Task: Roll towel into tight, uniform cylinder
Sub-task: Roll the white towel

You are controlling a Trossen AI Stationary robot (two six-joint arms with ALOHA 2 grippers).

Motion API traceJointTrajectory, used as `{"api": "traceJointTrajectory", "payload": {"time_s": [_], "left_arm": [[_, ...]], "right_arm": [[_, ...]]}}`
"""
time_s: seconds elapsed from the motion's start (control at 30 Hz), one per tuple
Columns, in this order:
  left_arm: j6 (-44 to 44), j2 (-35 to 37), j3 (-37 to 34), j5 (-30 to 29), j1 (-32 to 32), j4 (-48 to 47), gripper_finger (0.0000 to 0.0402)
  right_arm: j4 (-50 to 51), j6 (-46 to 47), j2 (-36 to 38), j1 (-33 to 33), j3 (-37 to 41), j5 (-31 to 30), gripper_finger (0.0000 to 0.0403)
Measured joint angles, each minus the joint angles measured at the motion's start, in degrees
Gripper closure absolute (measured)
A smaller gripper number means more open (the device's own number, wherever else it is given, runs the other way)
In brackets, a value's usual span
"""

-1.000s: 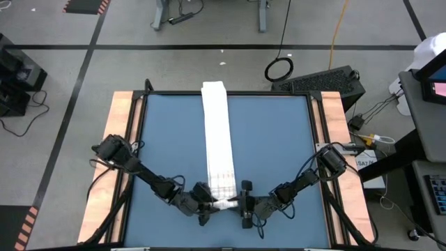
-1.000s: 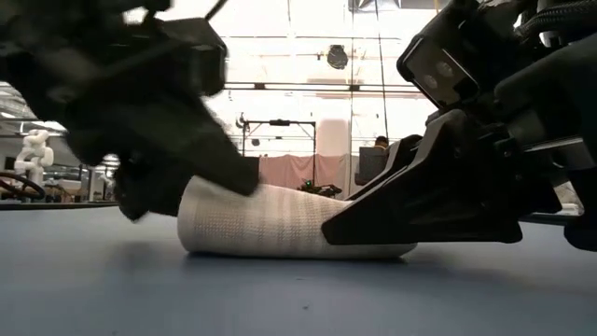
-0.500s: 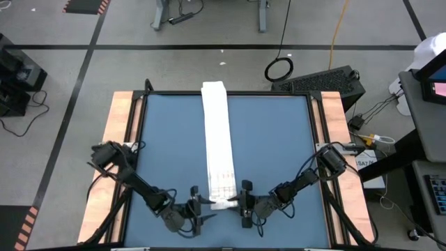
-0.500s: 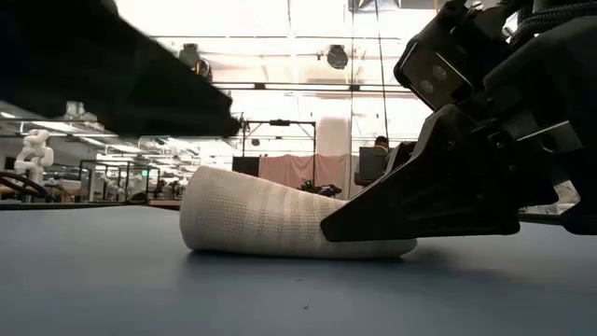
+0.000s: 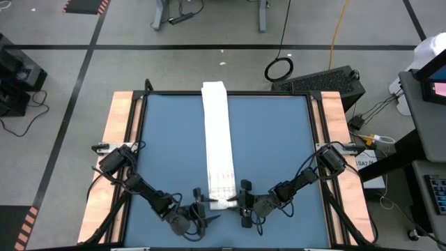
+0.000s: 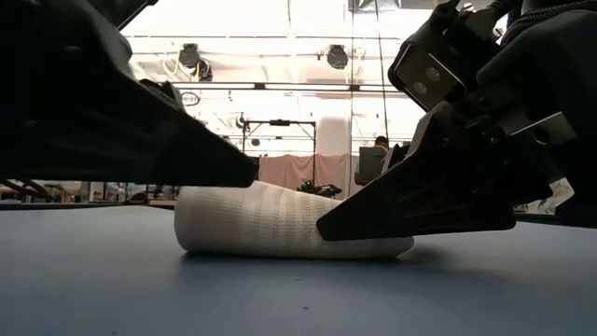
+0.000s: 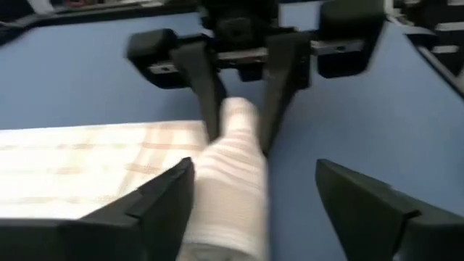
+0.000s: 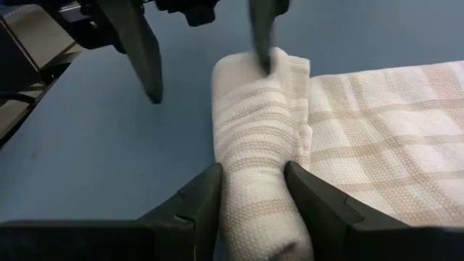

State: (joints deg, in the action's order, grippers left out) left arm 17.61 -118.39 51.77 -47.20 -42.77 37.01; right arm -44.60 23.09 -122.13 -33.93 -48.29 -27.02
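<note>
Now the towel's (image 8: 255, 156) rolled end sits clamped in the right jaws, the left jaws wide around its other end

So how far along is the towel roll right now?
Early. Done: a short roll at the near end of the towel. In hand: the right tool is clamped on one end of that roll; the left tool stands open at the other end. Left: nearly the whole strip lies flat on the table, unrolled.
</note>
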Motion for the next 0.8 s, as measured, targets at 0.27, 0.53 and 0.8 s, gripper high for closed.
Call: {"api": "traceJointTrajectory", "payload": {"time_s": [0.27, 0.53, 0.8], "left_arm": [[-0.1, -0.3, 0.1, 2.2, 0.0, -0.5, 0.0073], [1.6, -4.3, 0.1, -0.5, 0.4, -0.1, 0.0097], [4.3, -4.9, 0.1, 0.6, 0.6, 0.2, 0.0127]], "right_arm": [[0.0, 0.0, 0.0, 0.0, 0.0, 0.0, 0.0262], [0.0, 0.1, 0.0, 0.0, 0.0, 0.1, 0.0262], [-0.4, 0.3, 0.0, 0.0, 0.0, 0.1, 0.0261]]}}
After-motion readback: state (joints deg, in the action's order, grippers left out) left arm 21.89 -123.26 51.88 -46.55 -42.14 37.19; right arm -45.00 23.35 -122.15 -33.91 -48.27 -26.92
